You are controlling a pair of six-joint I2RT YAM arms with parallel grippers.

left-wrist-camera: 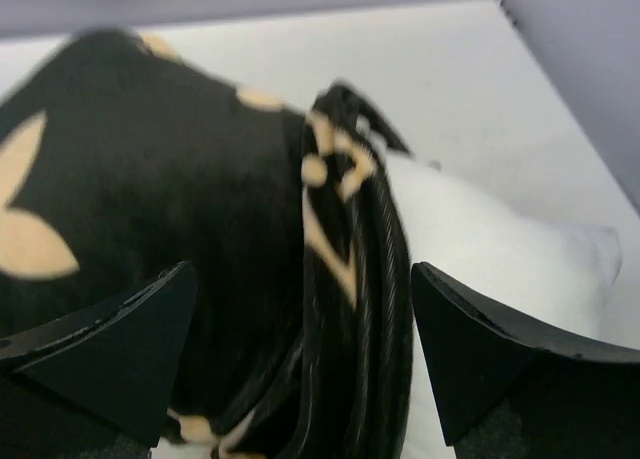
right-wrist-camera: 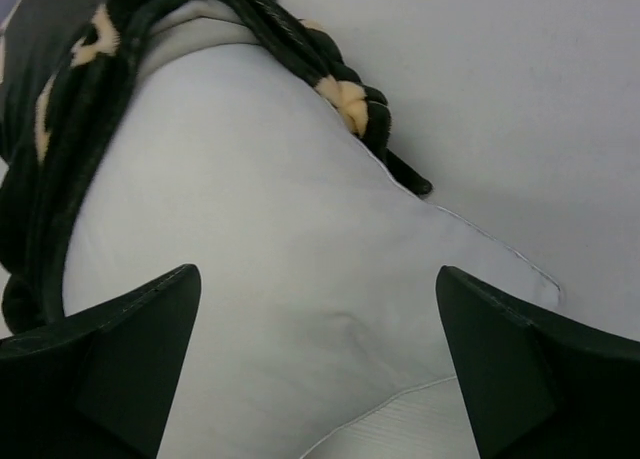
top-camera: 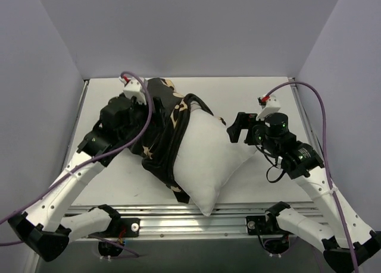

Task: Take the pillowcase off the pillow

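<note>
The white pillow (top-camera: 208, 154) lies slantwise in the middle of the table, its right part bare. The black pillowcase (top-camera: 159, 127) with tan motifs is bunched over the pillow's left end, its rim gathered in thick folds (left-wrist-camera: 350, 279). My left gripper (left-wrist-camera: 305, 329) is open and high over that bunched rim, with black fabric lying between its wide fingers (left-wrist-camera: 120, 339). My right gripper (top-camera: 237, 127) is open at the pillow's upper right edge. In the right wrist view its fingertips (right-wrist-camera: 530, 369) stand apart over bare pillow (right-wrist-camera: 280, 229), which shows a small dent, with the pillowcase (right-wrist-camera: 60, 109) at the upper left.
Grey walls close in the white table (top-camera: 256, 184) at the back and on both sides. A metal rail (top-camera: 190, 216) with the arm bases runs along the near edge. Purple cables (top-camera: 318, 106) loop over both arms.
</note>
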